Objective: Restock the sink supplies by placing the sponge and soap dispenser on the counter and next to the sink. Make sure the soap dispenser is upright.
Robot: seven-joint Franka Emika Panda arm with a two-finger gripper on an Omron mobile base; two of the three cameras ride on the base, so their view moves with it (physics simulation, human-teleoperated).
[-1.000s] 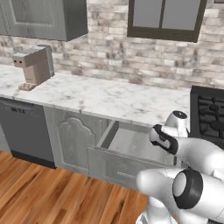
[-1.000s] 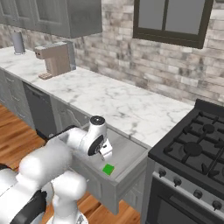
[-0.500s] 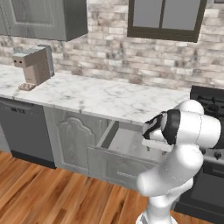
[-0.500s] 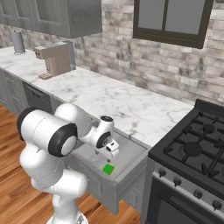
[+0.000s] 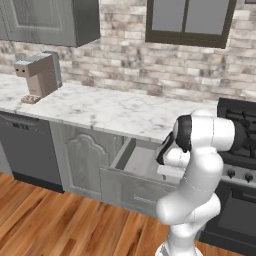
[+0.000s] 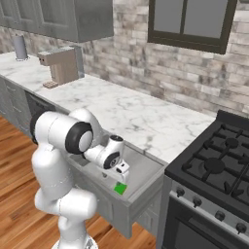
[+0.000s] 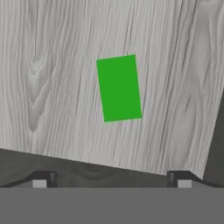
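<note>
One drawer [image 5: 134,161] stands pulled out under the counter [image 5: 105,110], left base view. Right base view: gripper [image 6: 121,170] poised above the sponge [image 6: 120,188]. Hand view: I read fingers spread, nothing grasped, sponge flat on the drawer floor. Neither item placed yet.

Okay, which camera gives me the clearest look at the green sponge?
The hand view: the sponge lies flat and unobstructed on the grey drawer floor, looked at straight down. The right base view shows it small, near the drawer's front. In the left base view I cannot make it out.

Bare drawer floor [image 7: 52,87] all around the sponge [image 7: 119,88]; front wall [image 6: 121,206] close beside.
</note>
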